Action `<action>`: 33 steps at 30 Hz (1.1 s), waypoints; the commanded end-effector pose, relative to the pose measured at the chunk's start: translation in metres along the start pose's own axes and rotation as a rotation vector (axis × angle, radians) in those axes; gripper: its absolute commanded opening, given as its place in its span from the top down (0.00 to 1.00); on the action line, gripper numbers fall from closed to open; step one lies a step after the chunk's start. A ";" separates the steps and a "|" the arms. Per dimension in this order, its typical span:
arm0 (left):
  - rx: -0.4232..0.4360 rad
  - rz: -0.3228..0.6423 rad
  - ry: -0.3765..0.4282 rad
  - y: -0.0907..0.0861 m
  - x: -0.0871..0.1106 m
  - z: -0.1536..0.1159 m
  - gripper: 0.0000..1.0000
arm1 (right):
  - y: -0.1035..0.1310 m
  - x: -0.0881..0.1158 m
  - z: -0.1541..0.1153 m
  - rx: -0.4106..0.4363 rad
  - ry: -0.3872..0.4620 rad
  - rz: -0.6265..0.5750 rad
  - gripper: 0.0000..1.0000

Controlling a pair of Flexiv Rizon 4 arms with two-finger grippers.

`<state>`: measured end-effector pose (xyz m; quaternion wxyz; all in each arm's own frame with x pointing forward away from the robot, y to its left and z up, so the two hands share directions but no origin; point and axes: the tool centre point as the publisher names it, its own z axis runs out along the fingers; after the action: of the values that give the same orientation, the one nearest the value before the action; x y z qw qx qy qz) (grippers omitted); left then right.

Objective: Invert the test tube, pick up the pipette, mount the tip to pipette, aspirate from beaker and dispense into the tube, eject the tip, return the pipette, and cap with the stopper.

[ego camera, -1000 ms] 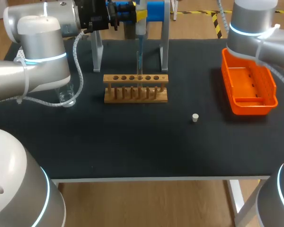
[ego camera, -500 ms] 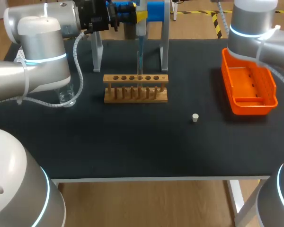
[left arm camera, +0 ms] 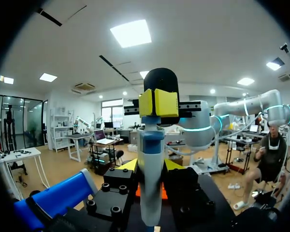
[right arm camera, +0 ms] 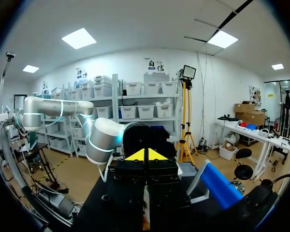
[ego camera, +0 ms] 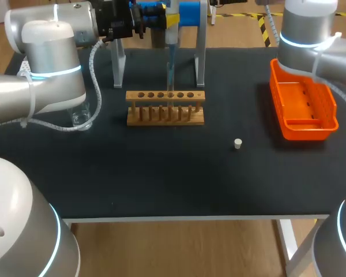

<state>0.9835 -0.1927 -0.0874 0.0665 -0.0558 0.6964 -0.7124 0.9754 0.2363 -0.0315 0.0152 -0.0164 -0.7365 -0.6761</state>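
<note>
At the table's far edge my left gripper is shut on the pipette, which hangs upright. Its thin lower end reaches into the mouth of the clear test tube standing in the wooden rack. In the left wrist view the yellow fingertips clamp the white and blue pipette from both sides. A small white stopper lies right of the rack. The glass beaker stands at the left, half hidden by my left arm. My right gripper is shut and empty, raised off the table.
An orange tray sits at the right under my right arm. Behind the rack the metal posts of the pipette stand rise at the table's back. Bare black tabletop spreads in front of the rack.
</note>
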 end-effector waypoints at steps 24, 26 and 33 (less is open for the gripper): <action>0.003 0.001 -0.002 -0.005 -0.001 0.000 1.00 | 0.034 0.011 -0.020 -0.054 -0.002 -0.121 0.00; 0.003 0.001 -0.002 -0.005 -0.001 0.000 1.00 | 0.034 0.016 -0.031 -0.066 -0.005 -0.133 0.00; 0.003 0.001 -0.002 -0.005 -0.001 0.000 1.00 | 0.016 0.028 -0.071 -0.066 -0.023 -0.204 0.00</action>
<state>0.9844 -0.1928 -0.0835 0.0676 -0.0554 0.6947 -0.7140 0.9620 0.1898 -0.0018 -0.0510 0.0511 -0.7137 -0.6967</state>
